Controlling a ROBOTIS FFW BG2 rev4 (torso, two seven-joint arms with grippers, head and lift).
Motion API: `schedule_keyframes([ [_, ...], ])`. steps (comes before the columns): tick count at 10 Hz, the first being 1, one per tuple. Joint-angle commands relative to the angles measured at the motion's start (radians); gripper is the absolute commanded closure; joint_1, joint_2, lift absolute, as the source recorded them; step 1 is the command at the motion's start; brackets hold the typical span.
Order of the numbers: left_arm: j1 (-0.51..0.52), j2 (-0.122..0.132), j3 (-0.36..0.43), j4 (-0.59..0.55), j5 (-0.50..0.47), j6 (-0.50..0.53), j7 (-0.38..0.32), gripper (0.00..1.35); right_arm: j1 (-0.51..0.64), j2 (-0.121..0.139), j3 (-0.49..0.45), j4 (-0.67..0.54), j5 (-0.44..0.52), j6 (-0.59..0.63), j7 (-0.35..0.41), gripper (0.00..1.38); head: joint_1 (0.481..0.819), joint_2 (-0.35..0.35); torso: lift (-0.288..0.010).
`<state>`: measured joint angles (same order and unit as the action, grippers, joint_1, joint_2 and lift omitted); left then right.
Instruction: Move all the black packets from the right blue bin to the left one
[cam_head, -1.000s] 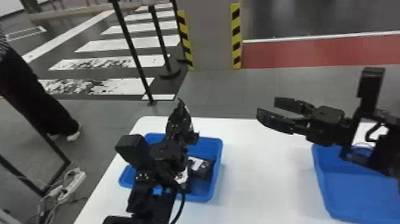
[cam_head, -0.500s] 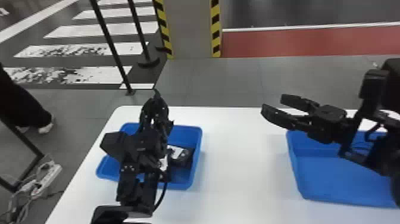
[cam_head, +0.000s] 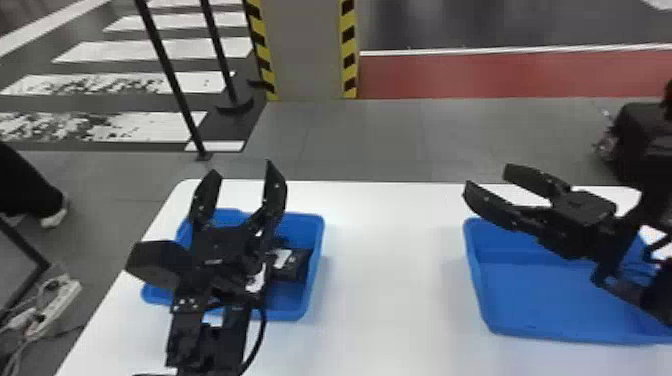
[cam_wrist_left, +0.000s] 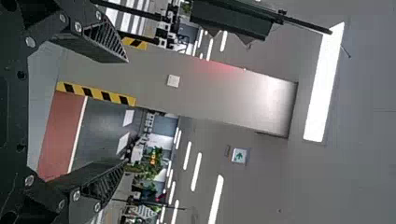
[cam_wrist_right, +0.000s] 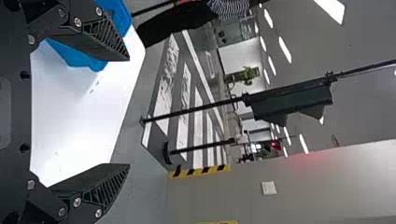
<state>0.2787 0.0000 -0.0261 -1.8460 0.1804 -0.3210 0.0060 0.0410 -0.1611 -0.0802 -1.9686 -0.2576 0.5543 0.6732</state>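
Over the left blue bin (cam_head: 313, 272) my left gripper (cam_head: 243, 187) stands open, fingers pointing away from the robot and nothing between them. The left gripper (cam_wrist_left: 126, 109) also shows open in the left wrist view. Inside that bin lie black packets (cam_head: 294, 265) with white labels, partly hidden by the left arm. My right gripper (cam_head: 484, 176) is open and empty above the far left part of the right blue bin (cam_head: 545, 300), whose visible floor is bare. In the right wrist view the right gripper (cam_wrist_right: 128, 112) is open, with the left blue bin (cam_wrist_right: 74, 56) beyond.
Both bins stand on a white table (cam_head: 390, 280), a wide stretch of tabletop between them. Behind its far edge are black posts (cam_head: 170, 75) and a pillar (cam_head: 307, 50). A power strip (cam_head: 55, 305) lies on the floor at the left; a dark bag-like object (cam_head: 642, 140) is at the far right.
The head view has shifted. My left gripper's fingers now show spread apart above the left bin, where earlier the arm was turned differently. The right gripper stays open near the right bin.
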Motion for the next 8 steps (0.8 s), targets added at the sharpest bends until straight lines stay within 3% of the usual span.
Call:
schedule_keyframes([
  [1, 0.065, -0.003, -0.017, -0.089, 0.016, 0.002, 0.0, 0.16, 0.111, 0.0, -0.032, -0.126, 0.047, -0.088, -0.069, 0.23, 0.669, 0.098, -0.11],
  [3, 0.17, -0.003, -0.02, -0.222, -0.001, 0.066, 0.0, 0.16, 0.246, 0.0, -0.07, -0.195, 0.09, -0.338, -0.155, 0.23, 0.663, 0.058, -0.11],
  [5, 0.269, -0.003, -0.014, -0.227, -0.021, 0.046, 0.0, 0.16, 0.408, 0.023, -0.075, -0.175, 0.021, -0.64, -0.291, 0.23, 0.673, 0.013, -0.11],
  [6, 0.332, -0.003, -0.021, -0.254, -0.021, 0.056, 0.0, 0.16, 0.477, 0.044, -0.075, -0.183, 0.008, -0.689, -0.325, 0.23, 0.695, -0.008, -0.11],
  [8, 0.404, -0.003, -0.035, -0.298, -0.053, 0.068, 0.002, 0.16, 0.568, 0.067, -0.072, -0.222, 0.05, -0.648, -0.326, 0.23, 0.695, -0.03, -0.11],
])
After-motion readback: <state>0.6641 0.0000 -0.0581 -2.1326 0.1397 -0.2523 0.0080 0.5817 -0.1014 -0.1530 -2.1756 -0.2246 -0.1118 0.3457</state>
